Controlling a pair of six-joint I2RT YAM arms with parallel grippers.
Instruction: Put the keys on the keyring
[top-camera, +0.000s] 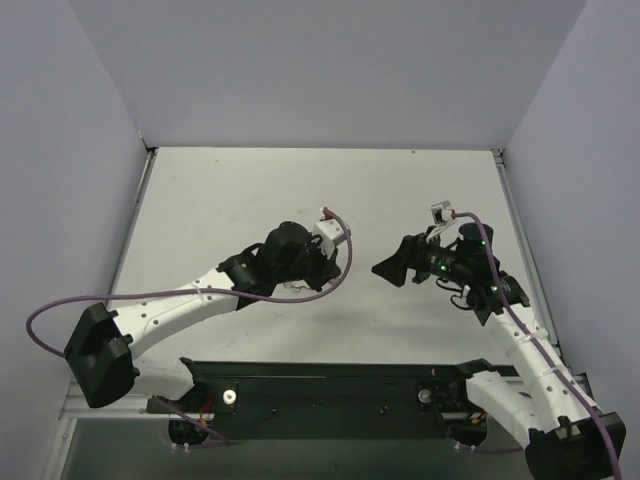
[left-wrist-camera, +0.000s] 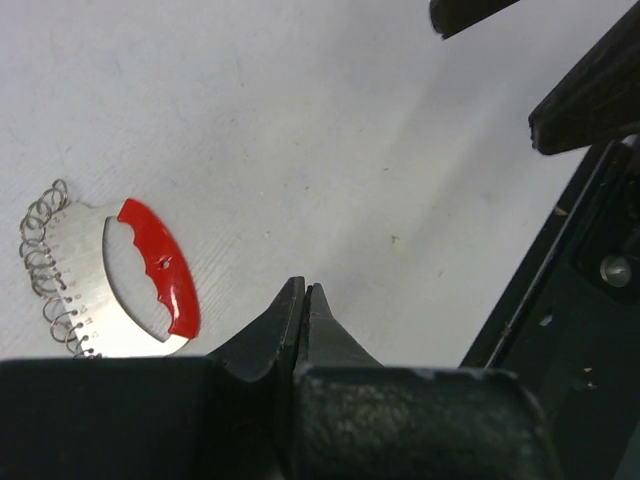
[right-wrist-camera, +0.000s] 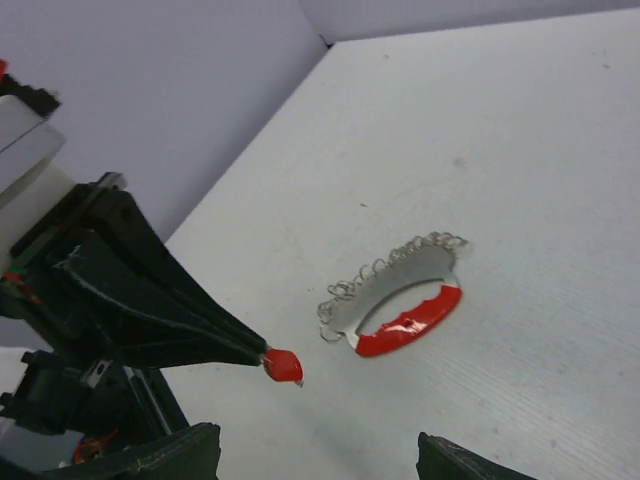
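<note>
There: left gripper (left-wrist-camera: 303, 297) clamps the key (right-wrist-camera: 283, 366) by its red head, tip poking out, likely for threading (neat). The right gripper (right-wrist-camera: 315, 452) gapes wide, with the keyring (right-wrist-camera: 400, 300) lying flat at its one o'clock.

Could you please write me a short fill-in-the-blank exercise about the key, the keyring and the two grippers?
1. The small key pinched at the left gripper tips has a ___ head.
2. The keyring lies flat on the table, held by ___ gripper.
3. The right gripper has its jaws standing ___.
Missing words: red; neither; open.
</note>
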